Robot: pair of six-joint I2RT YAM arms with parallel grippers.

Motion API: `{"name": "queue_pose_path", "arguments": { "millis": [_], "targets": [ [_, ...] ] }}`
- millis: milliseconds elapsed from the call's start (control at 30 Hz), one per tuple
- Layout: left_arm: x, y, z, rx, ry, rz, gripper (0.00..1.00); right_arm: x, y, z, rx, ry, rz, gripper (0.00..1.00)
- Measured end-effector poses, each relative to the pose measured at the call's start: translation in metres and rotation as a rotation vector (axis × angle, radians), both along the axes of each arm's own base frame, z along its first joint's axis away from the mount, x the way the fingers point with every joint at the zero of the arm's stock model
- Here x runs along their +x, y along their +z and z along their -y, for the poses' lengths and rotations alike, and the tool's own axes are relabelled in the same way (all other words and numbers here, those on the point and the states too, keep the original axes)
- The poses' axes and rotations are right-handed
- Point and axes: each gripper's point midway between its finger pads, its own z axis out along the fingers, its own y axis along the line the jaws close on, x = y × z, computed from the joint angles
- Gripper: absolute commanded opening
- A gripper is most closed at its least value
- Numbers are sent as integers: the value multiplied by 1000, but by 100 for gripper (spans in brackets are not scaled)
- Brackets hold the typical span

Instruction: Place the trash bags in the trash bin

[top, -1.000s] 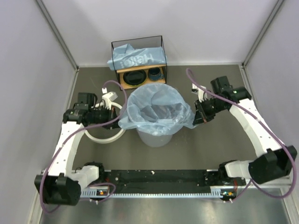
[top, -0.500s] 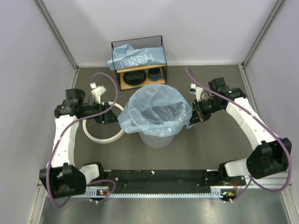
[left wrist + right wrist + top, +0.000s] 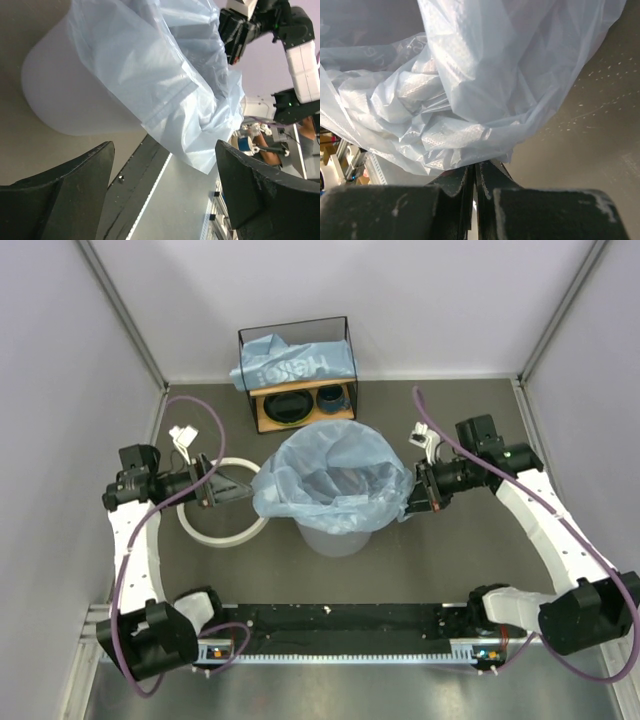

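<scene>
trash bag (image 3: pixel 335 475): likely light, floppy, slippery; pinch the bunched hem.
left end effector (image 3: pixel 238 488): apart, empty.
right end effector (image 3: pixel 414 502): clamped on the hem.

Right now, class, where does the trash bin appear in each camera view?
Top external: trash bin, centre of the picture.
Left wrist: trash bin wall, upper left.
Right wrist: not clearly visible; the light-blue trash bag fills the view.
Shared landmark: that bag, draped over the bin's mouth, in all three.

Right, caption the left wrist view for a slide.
Open left end effector facing the trash bin, a blue trash bag draped over its top.
</scene>
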Motion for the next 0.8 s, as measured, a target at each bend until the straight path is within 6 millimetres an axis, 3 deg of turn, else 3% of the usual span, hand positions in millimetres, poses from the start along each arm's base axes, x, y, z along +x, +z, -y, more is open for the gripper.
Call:
{"name": "queue_pose_path", "arguments": {
  "millis": [167,233,267,300,400,567,800],
  "targets": [
    [-15,-11,19,-32,-54,-36,82,-6,-6,-2,0,13,-24,0],
    [-18,-19,27,-45,-65,-63,66,-7,-7,-3,0,17,-28,0],
    [-18,-21,30,-52,-67,-76,53,-7,-7,-4,0,19,-27,0],
    [-18,-25,34,-52,-73,-79,30,-8,-7,-4,0,22,-27,0],
    [-12,-27,43,-62,-95,-90,0,-8,-9,-4,-5,22,-30,0],
    [3,-47,39,-51,-46,-140,0,-11,-29,-1,-37,8,-78,0],
    [22,-106,30,26,42,-342,0,-2,-60,0,-81,-41,-188,0]
  ]
}}
